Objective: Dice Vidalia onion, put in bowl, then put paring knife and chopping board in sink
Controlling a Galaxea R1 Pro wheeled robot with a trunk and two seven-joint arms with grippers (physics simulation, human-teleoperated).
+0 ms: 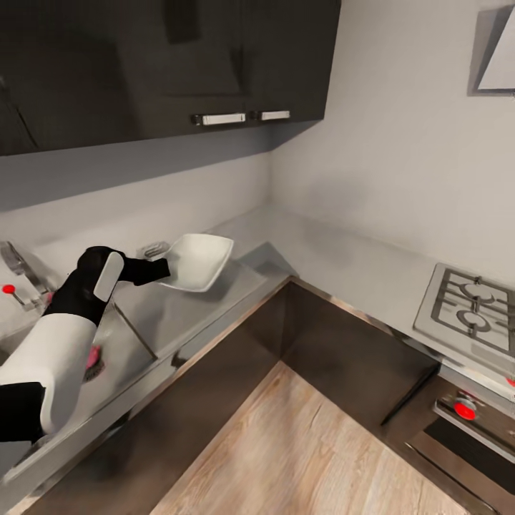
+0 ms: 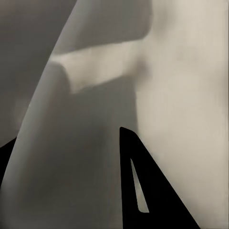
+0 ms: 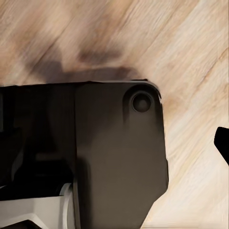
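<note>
Item: bowl, white, left of centre in the head view, tilted above the drainboard of the sink; my left fingers clench its near rim. Right fingers: state cannot be told. Risk: an edge-only hold on a tilted dish may slip, dropping it onto the bench.

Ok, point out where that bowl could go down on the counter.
Barest: the countertop corner stretch, between the bowl held tilted in the left pincer and the hob. The drainboard under the bowl is bare too. Crowded: the sink, under the left arm by the tap.
</note>
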